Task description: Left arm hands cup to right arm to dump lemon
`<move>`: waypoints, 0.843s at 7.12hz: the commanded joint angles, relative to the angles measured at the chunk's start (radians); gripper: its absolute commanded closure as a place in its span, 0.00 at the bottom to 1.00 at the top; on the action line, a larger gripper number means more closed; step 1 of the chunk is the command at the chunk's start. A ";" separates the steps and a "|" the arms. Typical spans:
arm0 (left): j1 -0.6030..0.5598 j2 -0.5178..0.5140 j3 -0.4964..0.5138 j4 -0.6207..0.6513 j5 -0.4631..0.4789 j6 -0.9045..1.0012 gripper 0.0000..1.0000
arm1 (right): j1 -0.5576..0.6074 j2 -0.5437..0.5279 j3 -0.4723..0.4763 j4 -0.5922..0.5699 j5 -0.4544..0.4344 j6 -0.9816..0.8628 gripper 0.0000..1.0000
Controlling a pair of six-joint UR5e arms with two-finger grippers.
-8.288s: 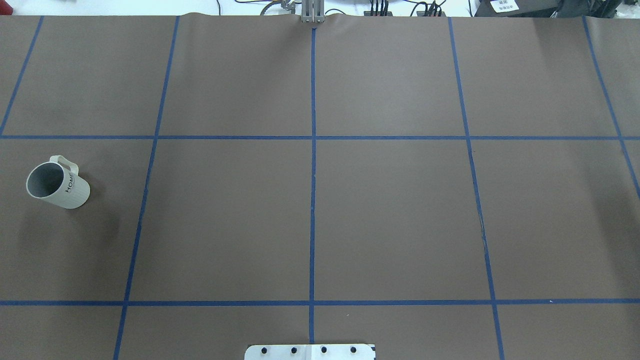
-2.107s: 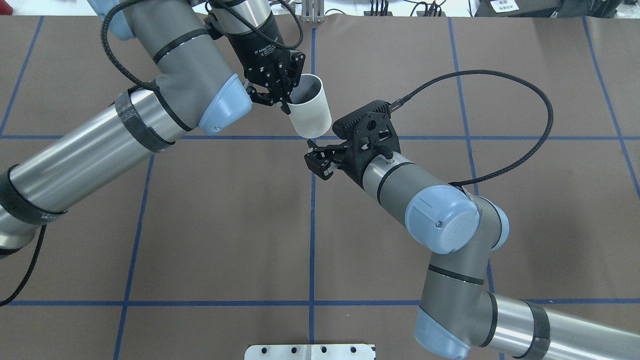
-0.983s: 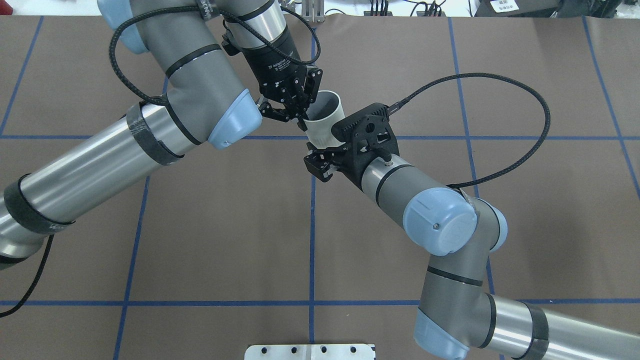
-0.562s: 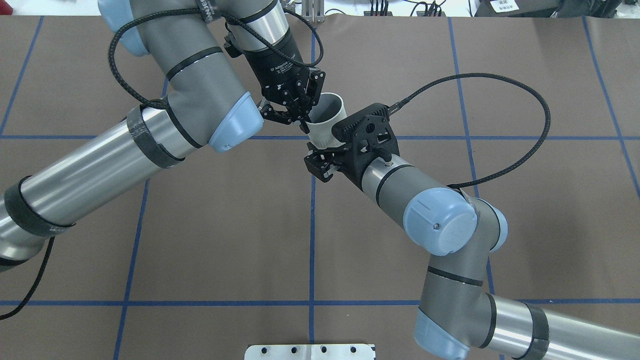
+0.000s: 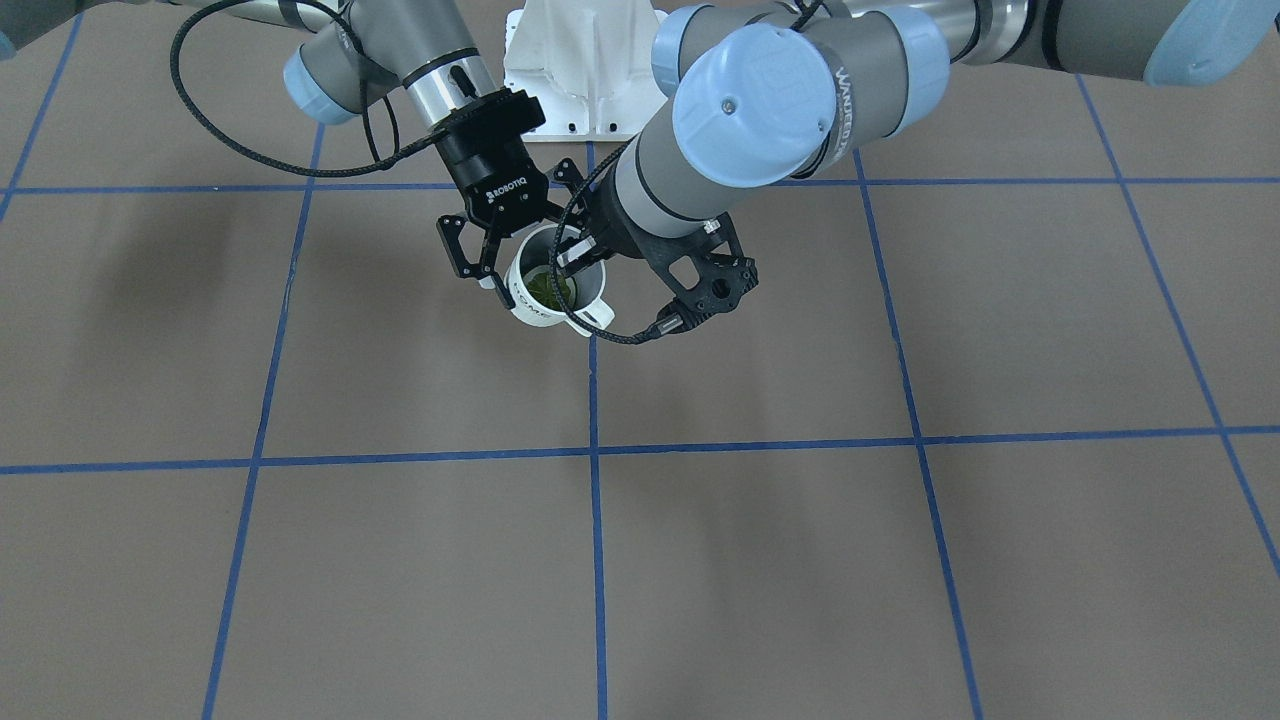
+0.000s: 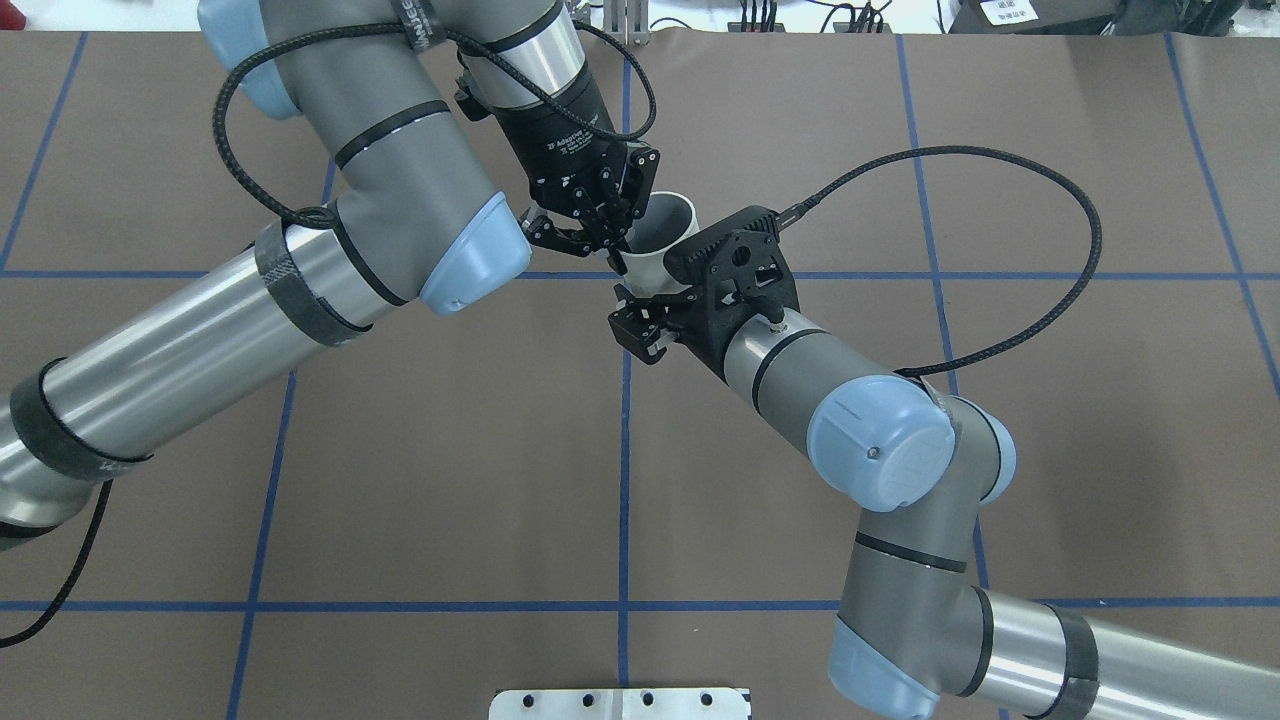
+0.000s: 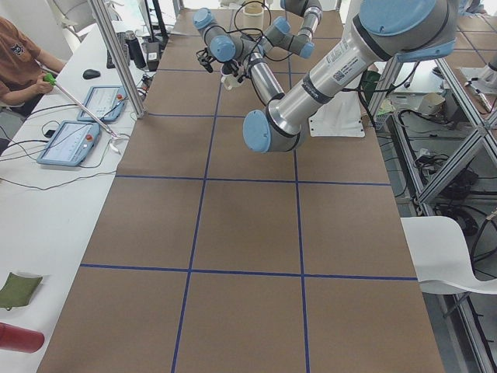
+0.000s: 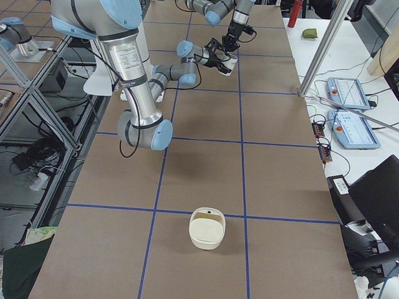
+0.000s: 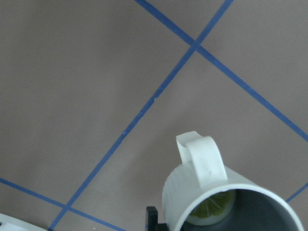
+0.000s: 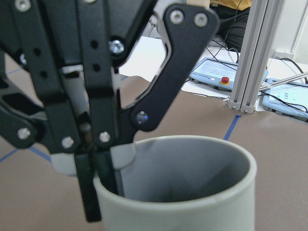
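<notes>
The cream-white cup (image 6: 662,222) hangs upright over the table's middle. My left gripper (image 6: 612,235) is shut on its rim, one finger inside and one outside (image 10: 118,159). The yellow-green lemon (image 5: 548,288) lies in the bottom of the cup (image 9: 211,209). The handle (image 9: 202,159) points away from the left wrist. My right gripper (image 6: 632,318) is open at the cup's lower body, its fingers on either side of the cup and not closed on it. In the front view the cup (image 5: 588,292) sits between the two grippers.
A cream bowl-like container (image 8: 207,228) stands on the brown table toward my right end. A person (image 7: 15,62) sits at the side bench with control tablets (image 7: 78,140). The white robot base plate (image 6: 620,703) is at the near edge.
The left arm carried the cup from the left side of the table up and rightward into the right gripper's open fingers. In the last second it edged slightly further. The right arm held still.
</notes>
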 commanded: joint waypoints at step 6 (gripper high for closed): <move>0.004 0.014 -0.020 -0.069 0.015 0.012 0.00 | -0.005 0.005 0.007 0.003 0.001 0.014 1.00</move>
